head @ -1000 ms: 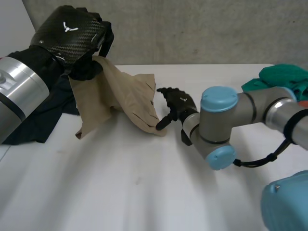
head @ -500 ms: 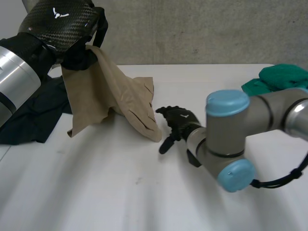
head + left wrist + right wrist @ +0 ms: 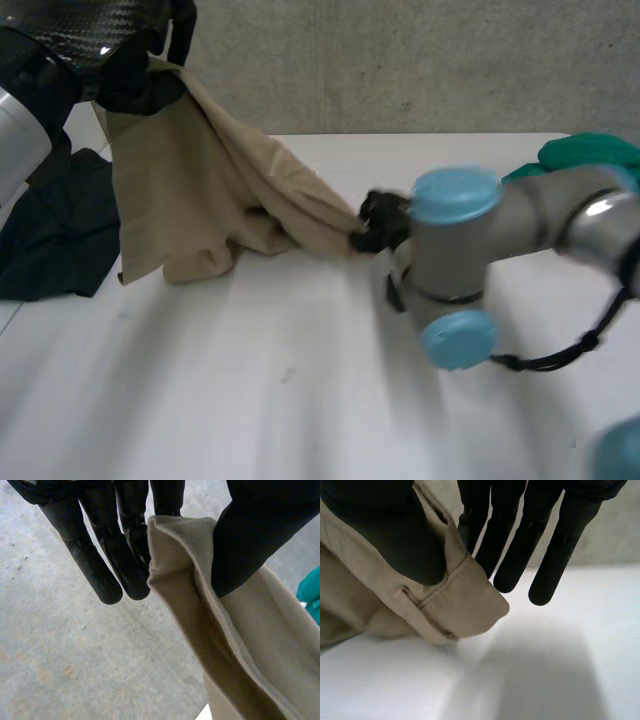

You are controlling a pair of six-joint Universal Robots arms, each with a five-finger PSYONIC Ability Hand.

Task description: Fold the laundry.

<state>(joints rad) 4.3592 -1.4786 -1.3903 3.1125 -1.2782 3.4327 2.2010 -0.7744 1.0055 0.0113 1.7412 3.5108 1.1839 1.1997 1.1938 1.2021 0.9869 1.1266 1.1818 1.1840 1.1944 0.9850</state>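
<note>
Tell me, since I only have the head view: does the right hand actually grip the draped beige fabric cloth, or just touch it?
Observer: It grips it. In the right wrist view the right hand pinches the beige cloth between its thumb and a finger.
Operator: Which part of the cloth?
Observer: A corner with a stitched hem. The rest of the fingers reach out straight past it.
Operator: And the left hand up top?
Observer: In the left wrist view the left hand clamps a folded edge of the cloth between its thumb and fingers.
</note>
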